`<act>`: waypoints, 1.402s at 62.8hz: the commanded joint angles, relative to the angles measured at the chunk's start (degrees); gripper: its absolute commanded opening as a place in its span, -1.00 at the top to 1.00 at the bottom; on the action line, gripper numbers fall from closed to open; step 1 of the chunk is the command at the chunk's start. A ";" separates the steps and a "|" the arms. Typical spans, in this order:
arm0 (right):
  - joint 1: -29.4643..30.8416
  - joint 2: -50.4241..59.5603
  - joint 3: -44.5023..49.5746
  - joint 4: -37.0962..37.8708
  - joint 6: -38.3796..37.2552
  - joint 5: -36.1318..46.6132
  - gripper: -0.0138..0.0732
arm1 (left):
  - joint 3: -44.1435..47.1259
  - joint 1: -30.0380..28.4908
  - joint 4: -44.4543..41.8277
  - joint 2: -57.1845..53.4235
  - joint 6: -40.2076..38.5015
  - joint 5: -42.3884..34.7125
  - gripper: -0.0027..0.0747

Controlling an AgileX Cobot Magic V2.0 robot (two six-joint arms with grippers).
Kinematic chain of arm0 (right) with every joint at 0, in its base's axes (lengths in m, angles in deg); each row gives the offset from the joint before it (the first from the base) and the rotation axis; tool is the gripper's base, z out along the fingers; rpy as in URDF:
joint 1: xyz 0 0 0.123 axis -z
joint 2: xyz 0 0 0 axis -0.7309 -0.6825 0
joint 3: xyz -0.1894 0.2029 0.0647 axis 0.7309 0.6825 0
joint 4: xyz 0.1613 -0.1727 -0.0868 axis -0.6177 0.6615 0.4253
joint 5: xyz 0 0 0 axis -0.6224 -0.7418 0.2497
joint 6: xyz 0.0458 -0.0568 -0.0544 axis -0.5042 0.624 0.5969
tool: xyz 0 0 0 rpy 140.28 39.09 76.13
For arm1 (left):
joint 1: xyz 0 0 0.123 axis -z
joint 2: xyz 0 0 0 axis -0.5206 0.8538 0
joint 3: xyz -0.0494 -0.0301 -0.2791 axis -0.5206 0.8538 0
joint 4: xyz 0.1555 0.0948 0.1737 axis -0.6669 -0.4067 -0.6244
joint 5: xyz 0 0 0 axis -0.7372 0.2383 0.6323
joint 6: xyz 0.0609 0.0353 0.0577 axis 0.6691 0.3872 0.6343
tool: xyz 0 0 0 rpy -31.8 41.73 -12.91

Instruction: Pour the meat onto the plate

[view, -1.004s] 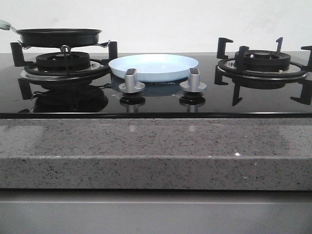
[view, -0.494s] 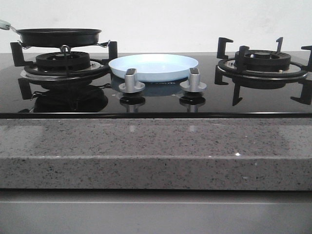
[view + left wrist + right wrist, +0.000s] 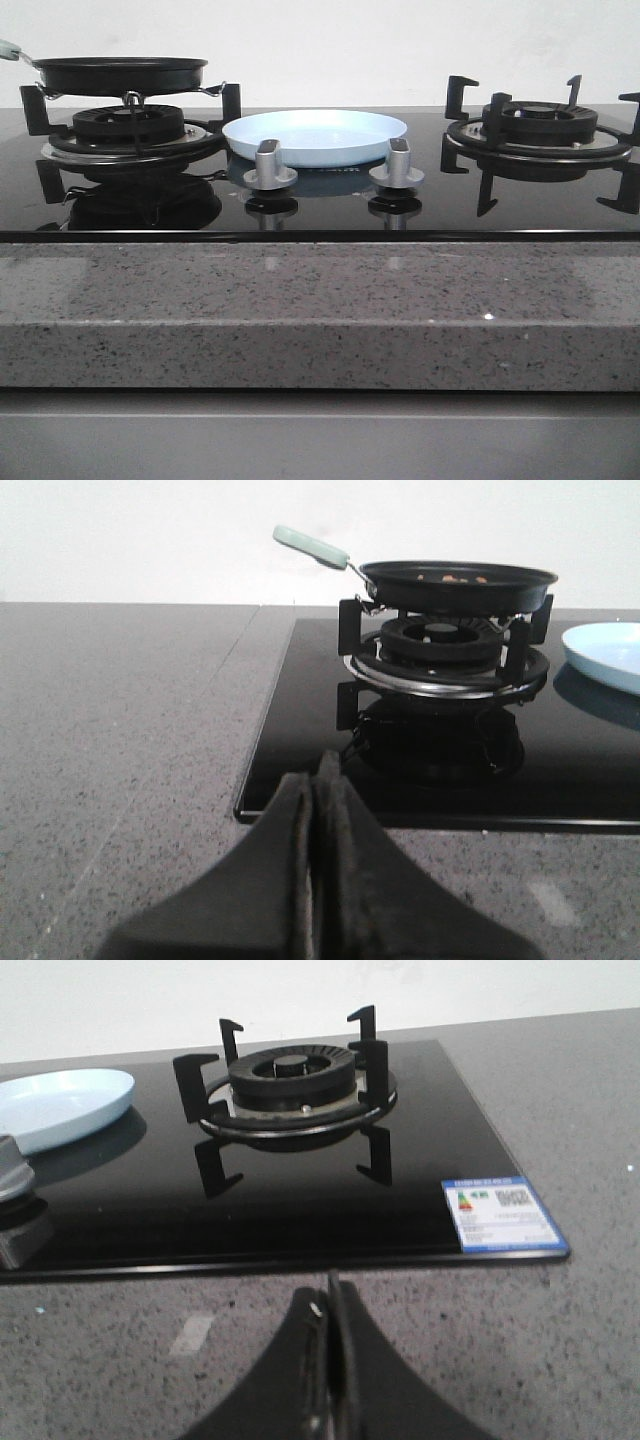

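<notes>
A black frying pan (image 3: 118, 74) with a pale green handle (image 3: 311, 546) rests on the left burner (image 3: 130, 128). Small orange-brown bits of meat (image 3: 452, 578) show just over its rim in the left wrist view. The pale blue plate (image 3: 315, 136) lies on the glass hob between the two burners, with nothing on it; its edge also appears as plate (image 3: 606, 652) and plate (image 3: 62, 1106). My left gripper (image 3: 318, 780) is shut and holds nothing, over the stone counter short of the hob's near left corner. My right gripper (image 3: 330, 1300) is shut too, over the counter before the right burner (image 3: 291, 1088).
Two silver knobs (image 3: 270, 166) (image 3: 397, 165) stand in front of the plate. The right burner (image 3: 538, 125) is bare. A blue energy label (image 3: 497, 1212) is stuck on the hob's near right corner. A speckled grey stone counter (image 3: 320, 310) surrounds the hob.
</notes>
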 commanded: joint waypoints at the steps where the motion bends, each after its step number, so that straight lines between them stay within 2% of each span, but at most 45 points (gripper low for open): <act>1: 0.38 0.94 -6.02 1.47 0.21 2.38 0.82 | -6.10 0.19 0.02 -0.59 -0.52 -3.93 0.98; 13: 0.38 -4.38 -18.23 3.85 0.21 -9.35 0.82 | -19.73 0.19 -0.08 8.74 -0.52 5.95 0.98; 26: 0.38 -16.25 -28.85 6.86 0.21 -13.82 0.82 | -29.57 0.19 -0.21 23.19 0.00 5.16 0.98; 35: 0.31 -20.43 -32.50 6.86 0.21 -14.09 0.82 | -31.19 0.19 -0.21 26.57 0.00 4.50 0.98; 49: 0.31 -20.68 -32.76 6.91 0.21 -13.52 0.75 | -31.19 0.19 -0.21 26.57 0.00 1.93 0.96; 55: 0.31 -20.68 -32.76 6.91 0.21 -13.33 0.53 | -31.19 0.19 -0.21 26.57 0.00 1.79 0.74; 60: 0.31 -20.68 -32.76 6.91 0.21 -13.10 0.19 | -31.19 0.19 -0.21 26.57 0.00 1.79 0.40; 63: 0.31 -20.68 -32.76 6.91 0.21 -13.09 -0.07 | -31.19 0.19 0.01 26.57 0.00 1.89 0.09; 67: 0.31 -20.68 -32.76 6.91 0.21 -12.97 -0.44 | -31.19 0.19 0.01 26.57 0.00 1.54 -0.19; 73: 0.31 -20.68 -32.76 6.91 0.21 -12.86 -0.80 | -31.19 0.19 1.19 26.57 0.00 1.71 -0.47; 75: 0.31 -20.68 -32.76 6.91 0.21 -12.86 -0.85 | -31.19 0.19 1.18 26.57 0.00 1.71 -0.50; 88: 0.31 -20.68 -32.76 6.91 0.21 -12.86 -0.84 | -31.19 0.19 1.18 26.57 0.00 1.49 -0.51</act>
